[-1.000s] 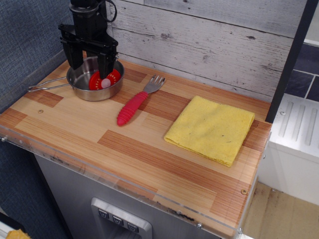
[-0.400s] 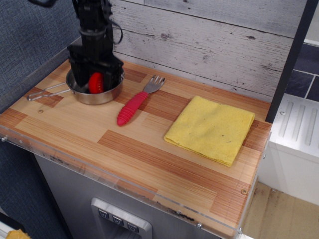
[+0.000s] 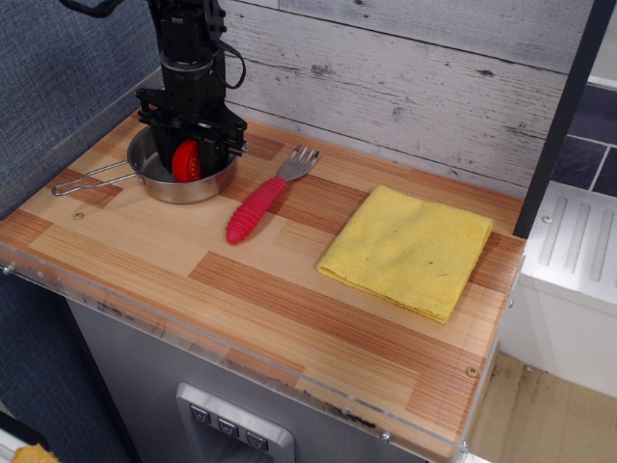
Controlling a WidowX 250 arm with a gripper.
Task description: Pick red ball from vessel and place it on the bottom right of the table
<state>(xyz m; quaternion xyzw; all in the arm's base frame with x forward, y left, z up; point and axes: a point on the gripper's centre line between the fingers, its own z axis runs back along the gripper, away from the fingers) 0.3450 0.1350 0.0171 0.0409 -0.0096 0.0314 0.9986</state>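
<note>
The red ball [image 3: 184,162] stands on edge between my gripper's fingers, just inside the vessel [image 3: 183,190], a shiny steel saucepan at the back left of the table [image 3: 289,285]. My gripper [image 3: 189,160] points straight down into the pan and is shut on the ball. The pan's thin wire handle [image 3: 89,181] points left. The ball's lower part is hidden behind the pan's rim and the fingers.
A red-handled fork [image 3: 256,208] lies just right of the pan. A folded yellow cloth [image 3: 410,249] lies at the right. A clear acrylic edge [image 3: 241,362] runs along the table's front. A plank wall stands behind.
My gripper came down into the pan and closed on the ball, which turned from lying flat to standing on edge.
</note>
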